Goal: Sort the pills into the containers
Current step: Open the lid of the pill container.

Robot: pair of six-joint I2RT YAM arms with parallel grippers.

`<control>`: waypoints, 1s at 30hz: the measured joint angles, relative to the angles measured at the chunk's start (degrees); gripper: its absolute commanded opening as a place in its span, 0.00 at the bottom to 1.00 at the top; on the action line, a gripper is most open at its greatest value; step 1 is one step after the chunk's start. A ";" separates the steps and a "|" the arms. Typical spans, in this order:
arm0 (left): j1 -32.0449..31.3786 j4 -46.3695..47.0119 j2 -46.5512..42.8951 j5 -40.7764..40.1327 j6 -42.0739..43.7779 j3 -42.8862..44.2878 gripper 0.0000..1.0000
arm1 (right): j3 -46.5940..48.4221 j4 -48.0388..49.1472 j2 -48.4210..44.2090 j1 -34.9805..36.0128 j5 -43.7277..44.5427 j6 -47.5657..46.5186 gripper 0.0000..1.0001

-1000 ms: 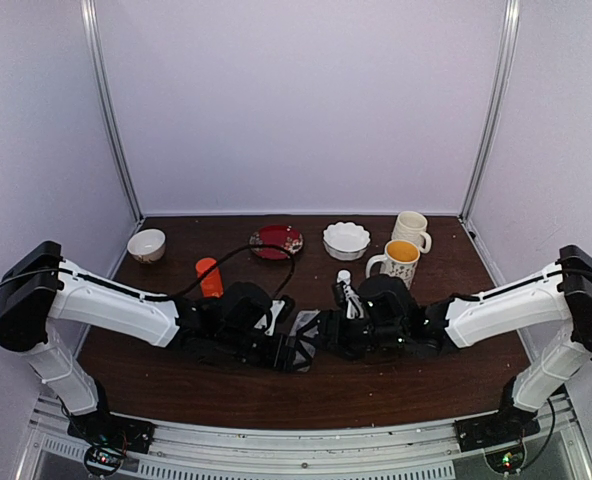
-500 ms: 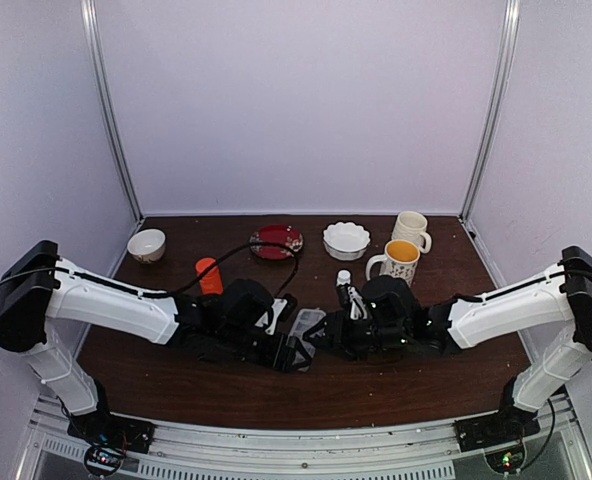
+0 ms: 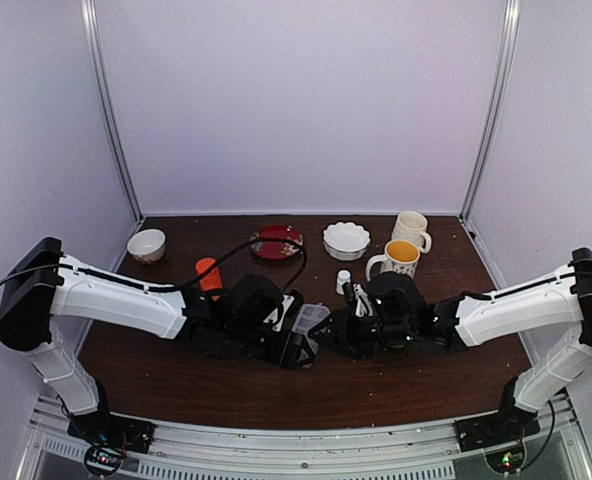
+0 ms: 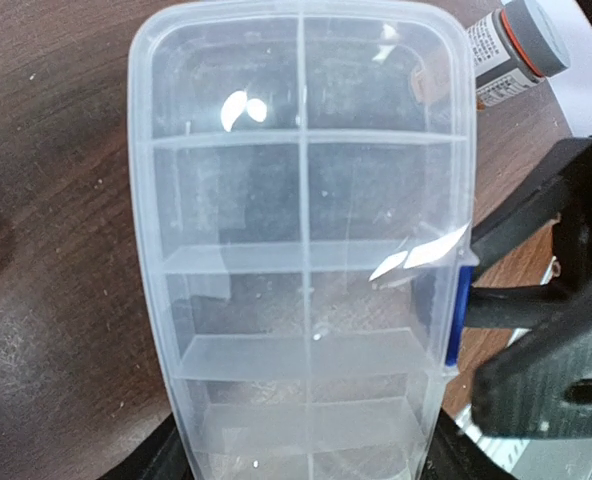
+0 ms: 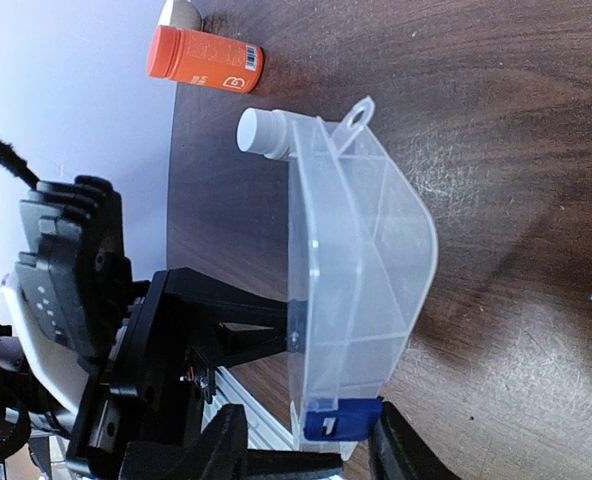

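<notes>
Your left gripper (image 4: pixel 306 460) grasps the near end of the clear pill box (image 4: pixel 301 240) at the middle of the table (image 3: pixel 396 385), its long axis pointing straight away, while your right gripper (image 5: pixel 311 440) straddles the blue latch (image 5: pixel 341 420) on the box's long side, where I cannot tell whether it grips.

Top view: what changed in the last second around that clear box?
The right fingers narrowed around the blue clasp of the pill box, and the box shifted slightly rightward. The left fingers still hold its end. The orange bottle and small white bottle stayed put.
</notes>
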 measured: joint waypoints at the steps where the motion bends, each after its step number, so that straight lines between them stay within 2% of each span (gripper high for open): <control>1: 0.02 -0.02 0.24 -0.04 -0.09 0.09 0.48 | -0.04 -0.52 -0.37 0.00 0.00 0.07 0.42; 8: 0.42 0.90 1.05 1.60 -1.40 0.31 0.48 | -1.27 -1.29 -2.19 -0.04 0.00 0.20 0.43; 13: 1.92 -1.77 2.19 0.07 -2.23 -0.74 0.48 | -1.51 1.62 -6.45 0.59 -1.27 0.17 0.43; 17: 2.29 -3.34 2.67 -0.28 -2.40 -1.55 0.48 | -1.51 3.39 -7.72 0.79 -1.46 0.07 0.51; 25: 2.27 1.46 -0.35 2.86 -2.34 -5.79 0.48 | -1.46 1.46 -5.99 0.63 -0.74 -1.64 0.55; 30: 2.27 6.47 -2.36 5.51 -1.92 -6.82 0.48 | -0.35 -1.11 -2.49 0.50 -0.04 -3.04 0.52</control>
